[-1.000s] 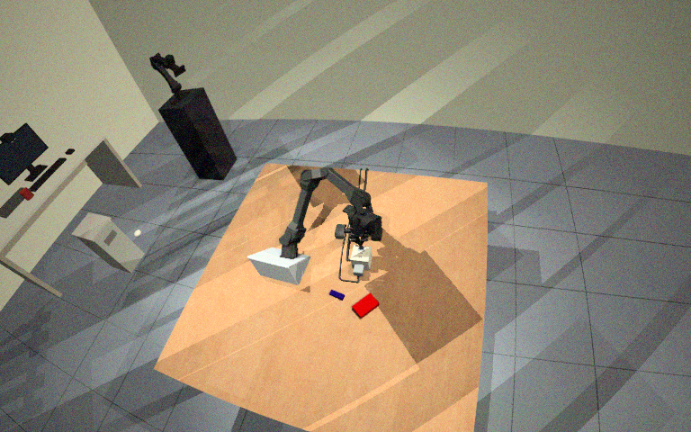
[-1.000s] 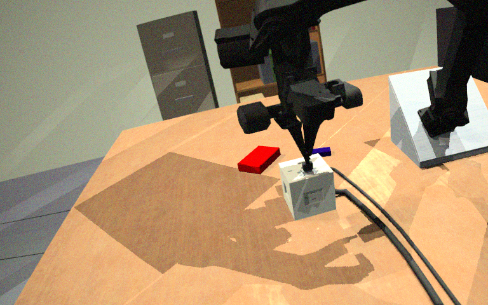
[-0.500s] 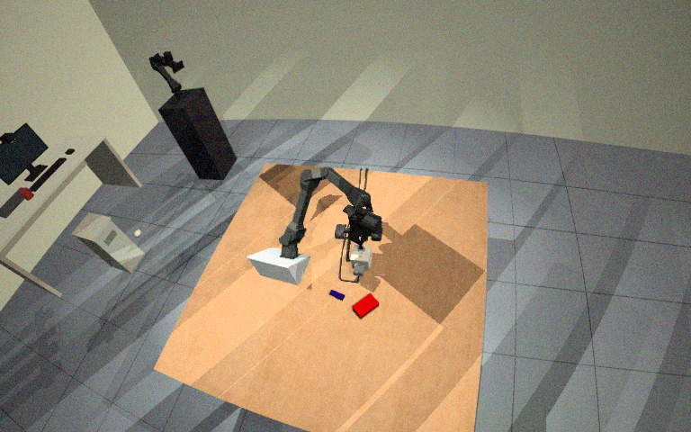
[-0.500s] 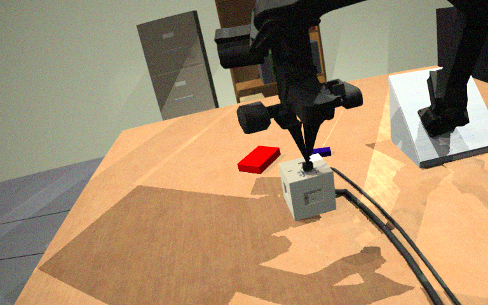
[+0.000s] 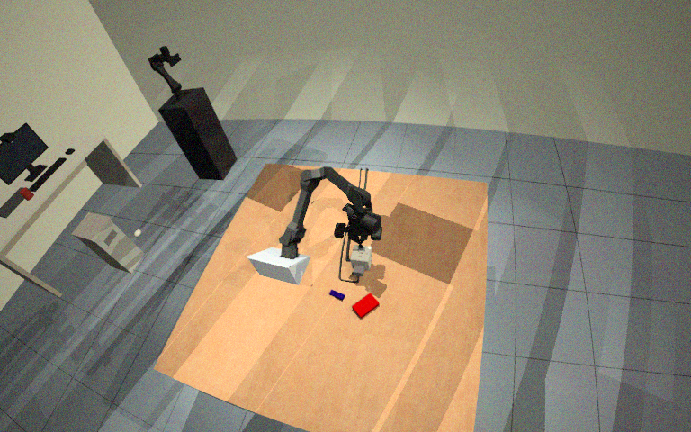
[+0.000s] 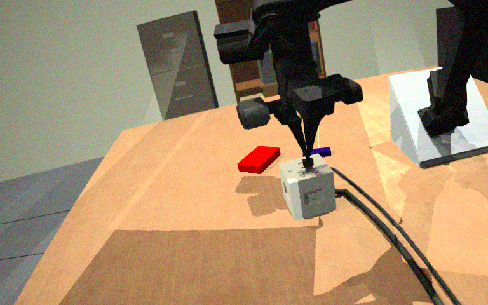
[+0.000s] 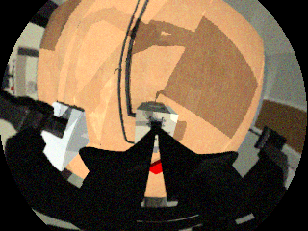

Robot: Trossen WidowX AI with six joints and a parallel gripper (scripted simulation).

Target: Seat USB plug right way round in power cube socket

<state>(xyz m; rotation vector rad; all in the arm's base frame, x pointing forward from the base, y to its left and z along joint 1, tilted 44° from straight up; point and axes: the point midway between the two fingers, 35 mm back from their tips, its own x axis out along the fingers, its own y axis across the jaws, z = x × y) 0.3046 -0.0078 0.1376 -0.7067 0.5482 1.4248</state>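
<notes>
The white power cube (image 5: 361,257) (image 6: 316,194) (image 7: 143,126) stands on the table, with a socket on its top face. The small black USB plug (image 6: 307,162) stands upright at that socket, with a little grey metal showing below its black body in the exterior view. My gripper (image 6: 307,155) (image 7: 156,131) is shut on the plug from above, fingertips just over the cube's top. In the top view the plug is too small to make out. Which way round the plug faces cannot be told, and the fingers partly hide it.
A red block (image 5: 365,305) (image 6: 258,159) (image 7: 156,167) and a small blue block (image 5: 336,294) (image 6: 323,151) lie on the table (image 5: 285,346) (image 6: 161,201) beyond the cube in the exterior view. Black cables (image 6: 386,230) (image 7: 127,79) run from the cube's side. The arm's white wedge base (image 5: 277,265) (image 6: 405,118) stands nearby.
</notes>
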